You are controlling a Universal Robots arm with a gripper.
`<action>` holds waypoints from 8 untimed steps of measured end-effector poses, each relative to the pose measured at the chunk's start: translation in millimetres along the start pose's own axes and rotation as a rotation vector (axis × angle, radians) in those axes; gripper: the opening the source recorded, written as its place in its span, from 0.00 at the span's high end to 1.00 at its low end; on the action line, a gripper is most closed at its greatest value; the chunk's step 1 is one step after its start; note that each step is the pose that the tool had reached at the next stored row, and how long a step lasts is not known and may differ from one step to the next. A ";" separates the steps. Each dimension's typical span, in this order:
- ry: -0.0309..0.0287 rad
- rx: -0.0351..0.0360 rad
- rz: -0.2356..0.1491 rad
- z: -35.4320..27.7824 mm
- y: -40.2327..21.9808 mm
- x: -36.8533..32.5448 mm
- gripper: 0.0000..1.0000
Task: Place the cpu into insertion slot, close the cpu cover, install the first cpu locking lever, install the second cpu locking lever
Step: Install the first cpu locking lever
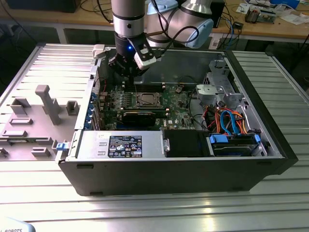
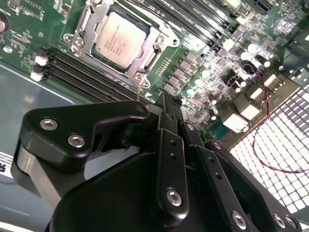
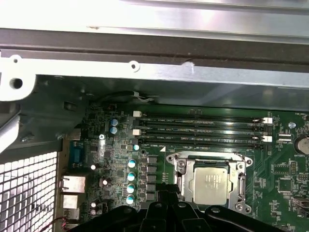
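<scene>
Light: bright, diffuse, overhead. Glare: white sheen on ribbed table (image 1: pixel 159 212) in front of computer case (image 1: pixel 169 169); case rim (image 3: pixel 193 14) washed out in the first wrist view. Shadow: case interior dimmer, soft-edged.

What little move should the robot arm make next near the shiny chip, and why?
The cpu already lies under the lowered cpu cover. The gripper hovers right beside a thin upright metal rod at the cover's corner, which is likely a locking lever. So I'd guess a small dip toward that rod.
</scene>
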State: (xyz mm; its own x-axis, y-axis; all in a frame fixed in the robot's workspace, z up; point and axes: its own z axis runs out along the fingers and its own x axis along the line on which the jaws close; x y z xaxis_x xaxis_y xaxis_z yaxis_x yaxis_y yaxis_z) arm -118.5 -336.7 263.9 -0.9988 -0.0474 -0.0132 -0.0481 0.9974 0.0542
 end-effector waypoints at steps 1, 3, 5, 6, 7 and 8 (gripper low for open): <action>0.0000 0.0000 0.000 0.1 0.2 0.8 0.89; 0.0001 0.0001 0.000 0.2 0.7 1.2 0.89; 0.0002 0.0002 0.000 0.4 2.0 1.4 0.89; 0.0001 0.0002 0.000 0.6 3.1 1.4 0.89; 0.0001 0.0001 0.000 0.7 3.5 1.5 0.89; 0.0000 0.0000 0.000 0.9 3.8 1.5 0.89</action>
State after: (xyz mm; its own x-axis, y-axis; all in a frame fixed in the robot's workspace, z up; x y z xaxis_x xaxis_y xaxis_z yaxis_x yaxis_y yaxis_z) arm -120.2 -333.0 263.2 -0.9988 -0.0473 -0.0132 -0.0480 0.9974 0.0542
